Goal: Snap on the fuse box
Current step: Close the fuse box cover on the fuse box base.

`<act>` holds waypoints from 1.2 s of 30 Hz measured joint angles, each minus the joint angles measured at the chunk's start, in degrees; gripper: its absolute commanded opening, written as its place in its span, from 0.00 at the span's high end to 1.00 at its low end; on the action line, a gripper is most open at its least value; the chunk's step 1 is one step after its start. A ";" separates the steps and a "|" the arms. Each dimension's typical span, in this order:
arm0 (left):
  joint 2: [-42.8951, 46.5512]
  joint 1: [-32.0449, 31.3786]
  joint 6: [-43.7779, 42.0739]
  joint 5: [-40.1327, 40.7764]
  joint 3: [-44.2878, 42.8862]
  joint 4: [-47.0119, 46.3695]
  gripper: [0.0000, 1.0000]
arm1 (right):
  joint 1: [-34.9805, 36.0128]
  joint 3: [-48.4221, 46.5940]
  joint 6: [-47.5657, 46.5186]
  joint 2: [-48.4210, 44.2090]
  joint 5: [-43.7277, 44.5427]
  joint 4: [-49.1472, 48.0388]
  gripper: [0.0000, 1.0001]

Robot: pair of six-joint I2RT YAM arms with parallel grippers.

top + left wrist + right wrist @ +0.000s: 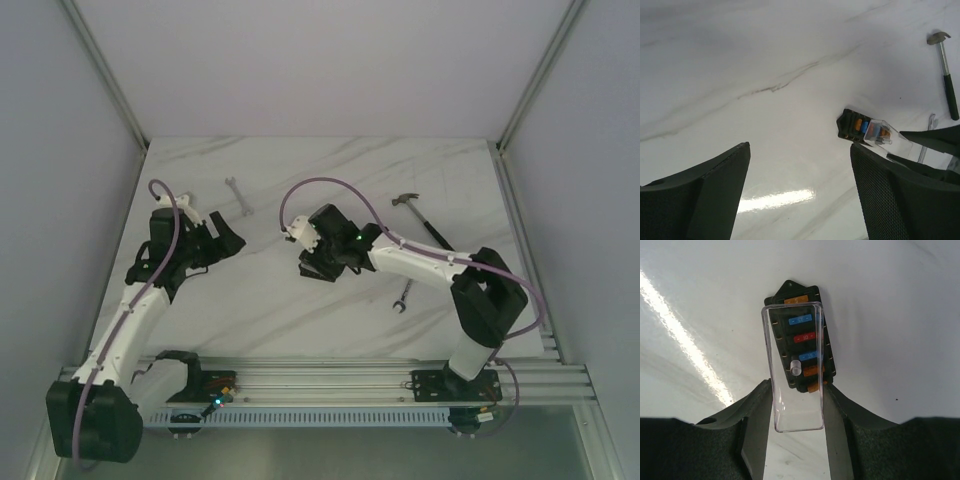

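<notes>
The fuse box [805, 294] is a small black block with a mounting tab at its far end. Along its top runs a row of fuses: orange, blue, red, blue, then two more orange. It lies on the white marbled surface [400, 170] near the middle, under the right claw [797, 390].

That claw is clamped on a clear cover [795, 410], its two fingers pressing the cover's long sides. The cover sits over the box askew. The far orange fuse and the tab stay bare, and the near end overhangs past the box between the fingers. From the left wrist view the cover looks tilted up off the box, not seated.

The left claw [800, 147] stands wide apart with nothing in it, off to the box's left. From above, the right wrist hides part of the box.

A hammer [420, 215] lies beyond the right arm. One wrench [402, 296] lies beside that arm, and another wrench [237, 196] lies far off behind the left claw
</notes>
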State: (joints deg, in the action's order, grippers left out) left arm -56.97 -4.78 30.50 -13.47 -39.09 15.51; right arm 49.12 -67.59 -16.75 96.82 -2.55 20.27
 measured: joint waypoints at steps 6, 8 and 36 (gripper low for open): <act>1.01 0.96 -4.15 0.42 -1.36 2.12 0.09 | -1.22 -3.32 -1.97 4.17 -0.79 1.29 0.67; 0.87 1.03 -4.76 0.39 -1.33 2.56 0.09 | -1.60 -3.85 -2.40 5.27 -1.05 1.40 0.65; 3.06 1.44 -4.42 -4.35 -0.02 1.31 0.09 | -3.34 -5.01 0.66 3.48 -7.56 2.82 0.67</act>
State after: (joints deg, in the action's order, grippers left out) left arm -53.91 -3.33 26.09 -17.82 -39.11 16.82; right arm 45.78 -72.60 -16.10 100.29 -10.11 23.09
